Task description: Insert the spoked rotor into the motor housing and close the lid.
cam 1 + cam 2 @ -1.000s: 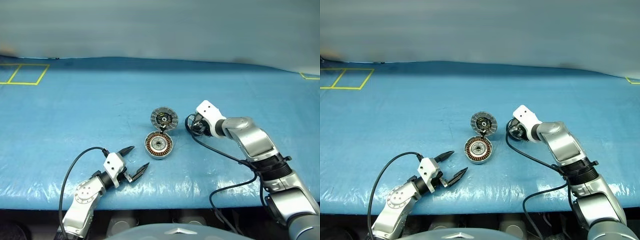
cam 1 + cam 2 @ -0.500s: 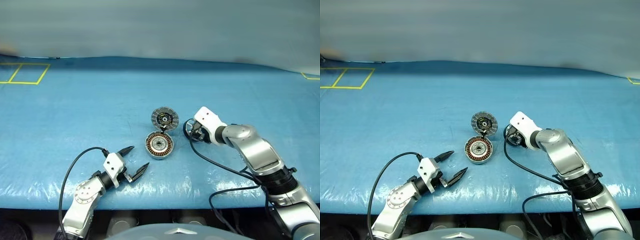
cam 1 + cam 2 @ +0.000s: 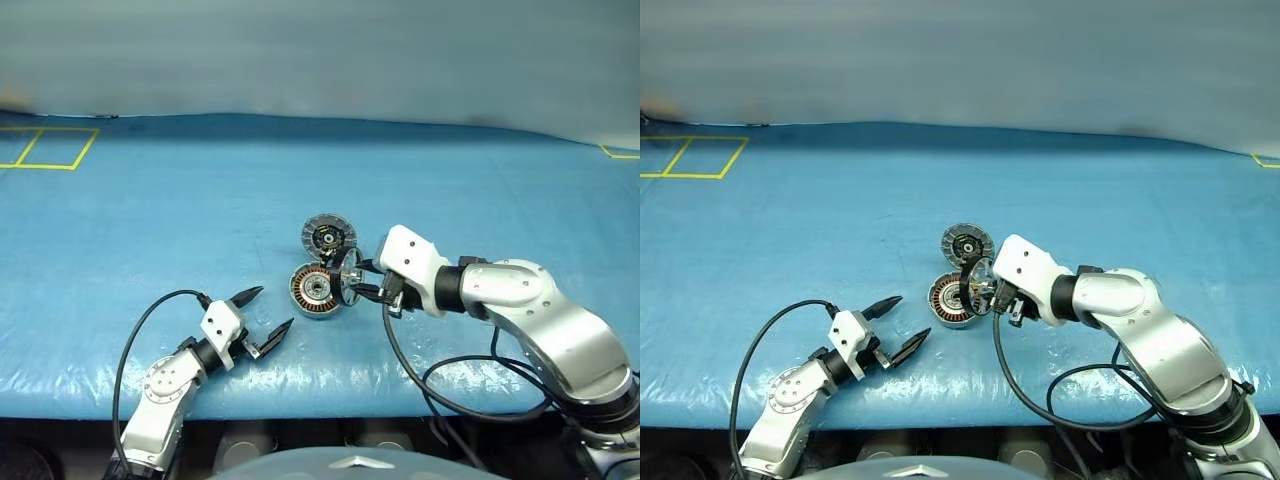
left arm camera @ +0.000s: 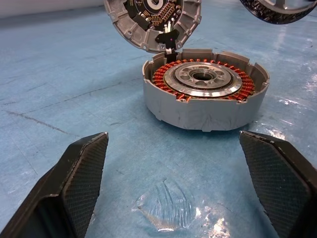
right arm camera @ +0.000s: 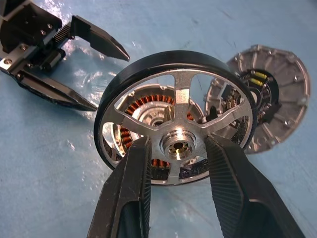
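The right gripper (image 5: 177,163) has come back toward the table's near edge and now holds the rotor (image 5: 177,116) upright, just beside the housing (image 3: 317,291); before, it was further to the right. The table (image 3: 150,230) has a blue, wrinkled, shiny cover. The housing is a round grey metal cup with copper windings, near the middle of the table. The lid (image 3: 328,237), a ribbed disc, lies open behind it, joined at the edge. The rotor has a black rim and silver spokes; the fingers pinch its hub. The left gripper (image 3: 264,312) is spread wide, unmoved.
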`<state>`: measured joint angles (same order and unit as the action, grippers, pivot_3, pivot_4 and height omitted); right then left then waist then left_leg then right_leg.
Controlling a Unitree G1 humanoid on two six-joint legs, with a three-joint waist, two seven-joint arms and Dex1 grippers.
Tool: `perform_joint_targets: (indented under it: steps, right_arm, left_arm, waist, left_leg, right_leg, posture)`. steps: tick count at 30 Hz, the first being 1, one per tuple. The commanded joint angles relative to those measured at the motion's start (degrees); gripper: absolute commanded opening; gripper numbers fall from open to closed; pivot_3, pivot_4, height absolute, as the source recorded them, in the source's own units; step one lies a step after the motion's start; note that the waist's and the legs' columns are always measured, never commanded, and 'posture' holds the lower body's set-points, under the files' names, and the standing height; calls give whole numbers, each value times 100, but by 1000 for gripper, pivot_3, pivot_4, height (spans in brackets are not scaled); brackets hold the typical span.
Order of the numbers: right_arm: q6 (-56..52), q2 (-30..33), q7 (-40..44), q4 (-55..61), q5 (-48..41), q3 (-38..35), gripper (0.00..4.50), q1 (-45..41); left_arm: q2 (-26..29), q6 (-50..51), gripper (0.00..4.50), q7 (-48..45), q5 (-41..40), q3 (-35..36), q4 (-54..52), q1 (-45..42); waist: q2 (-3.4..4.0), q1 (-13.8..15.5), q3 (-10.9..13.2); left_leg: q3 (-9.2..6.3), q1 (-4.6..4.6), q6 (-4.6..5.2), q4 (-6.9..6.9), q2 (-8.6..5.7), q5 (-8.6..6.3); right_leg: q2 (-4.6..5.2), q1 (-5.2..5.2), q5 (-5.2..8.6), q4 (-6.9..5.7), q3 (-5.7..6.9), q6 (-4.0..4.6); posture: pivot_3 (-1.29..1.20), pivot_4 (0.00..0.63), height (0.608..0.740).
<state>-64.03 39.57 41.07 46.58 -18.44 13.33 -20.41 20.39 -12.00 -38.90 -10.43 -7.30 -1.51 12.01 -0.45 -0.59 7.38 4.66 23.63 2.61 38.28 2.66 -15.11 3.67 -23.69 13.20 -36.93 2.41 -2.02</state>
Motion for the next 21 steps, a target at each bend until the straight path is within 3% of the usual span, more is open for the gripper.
perform_joint_targets:
  steps: [1,9,21]
  right_arm:
    - [-30,-119,-201,130,-53,211,1285,-212]
    - [144,-310,-505,-634,239,967,1285,-606]
    - [188,-87,-420,-855,291,1132,1285,-675]
  left_arm:
    - [7,-20,4500,-24,-103,56,-244,-40]
    - [-23,2,4500,38,-84,63,-307,8]
    - [-53,-15,4500,102,-77,36,-380,115]
  waist:
    - [0,5,0]
    - [0,-4,0]
    - [0,-4,0]
  left_leg:
    - [-1,1,0,0,-2,0]
    - [0,1,0,-1,-1,0]
    - [1,1,1,-1,-1,-1]
  right_leg:
    - [2,0,0,0,1,0]
    - [1,-1,0,-1,2,2]
    - [1,-2,0,-1,3,1]
  posture:
    - [0,150,740]
    - [0,150,740]
    - [0,150,740]
